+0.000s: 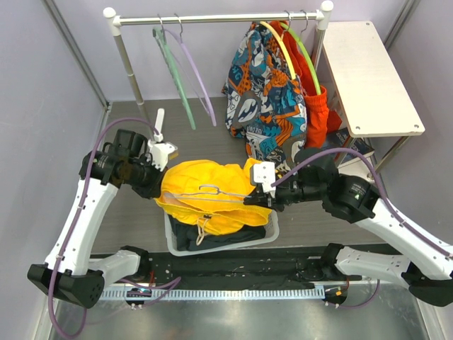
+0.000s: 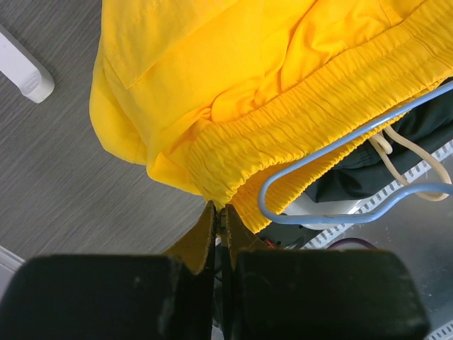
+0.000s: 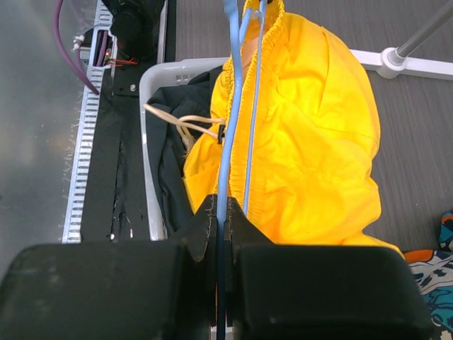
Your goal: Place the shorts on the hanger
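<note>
Left wrist view: the left gripper is clenched on a waistband corner of the bright yellow fabric shorts. The right gripper is pinched on the thin light-blue wire hanger, which lies along that waistband. The shorts hang bunched over the white plastic laundry basket. Soft, light and limp, they would probably handle best by the gathered elastic. Beyond, the metal clothes rail shows a free span mid-bar.

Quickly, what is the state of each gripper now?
The left gripper is closed on the shorts, at the waistband.
The right gripper is closed on the hanger.
</note>
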Available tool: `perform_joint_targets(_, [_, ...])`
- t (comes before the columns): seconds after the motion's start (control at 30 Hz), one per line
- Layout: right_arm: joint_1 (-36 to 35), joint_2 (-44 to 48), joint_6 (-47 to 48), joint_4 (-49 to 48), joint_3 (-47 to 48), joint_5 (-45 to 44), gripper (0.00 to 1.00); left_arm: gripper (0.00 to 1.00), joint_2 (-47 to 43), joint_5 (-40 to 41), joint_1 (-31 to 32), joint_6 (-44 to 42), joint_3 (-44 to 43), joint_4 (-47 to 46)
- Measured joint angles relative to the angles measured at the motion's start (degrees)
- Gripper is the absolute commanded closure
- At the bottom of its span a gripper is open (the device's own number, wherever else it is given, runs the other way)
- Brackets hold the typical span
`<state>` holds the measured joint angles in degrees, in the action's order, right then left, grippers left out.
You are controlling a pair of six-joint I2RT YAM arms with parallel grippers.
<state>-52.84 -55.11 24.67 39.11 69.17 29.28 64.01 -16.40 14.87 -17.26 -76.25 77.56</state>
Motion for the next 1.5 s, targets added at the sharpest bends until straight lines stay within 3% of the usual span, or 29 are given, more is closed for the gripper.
perform_joint_targets(0.43, [-3.69,-3.96,-0.9,-3.15,-0.74,-3.72,0.99,1.0,0.63,-0.33,0.0,1.81,-5.16,0.35])
perform_joint_targets(1.0, [-5.25,-6.99,-10.21,-19.37,-6.88,-12.74,0.99,1.0,1.92,-5.77,-0.02,4.94,-6.1,0.28])
perform_joint_targets(1.07, [-5.62,-7.06,-10.84,-21.9,-8.92,-12.92,0.99,0.89,1.92,-6.84,-0.04,4.74,-5.79,0.31])
perform_joint_targets(1.1, [-5.73,-7.17,-11.15,-22.99,-9.88,-13.14,0.99,0.63,1.92,-7.37,-0.09,4.42,-5.51,0.33])
perform_joint_targets(1.17, [-5.84,-7.37,-11.56,-25.05,-11.41,-13.66,0.99,0.31,1.92,-8.94,-0.28,2.75,-5.05,0.33])
perform_joint_targets(1.27, [-5.88,-7.5,-11.63,-28.04,-13.75,-15.02,0.99,0.21,1.27,-12.31,-1.31,-1.81,-5.07,0.24])
perform_joint_targets(1.5, [-5.92,-6.08,-11.3,-31.98,-18.12,-15.47,0.99,0.21,-9.01,-10.03,-4.52,-19.98,-1.64,-0.26])
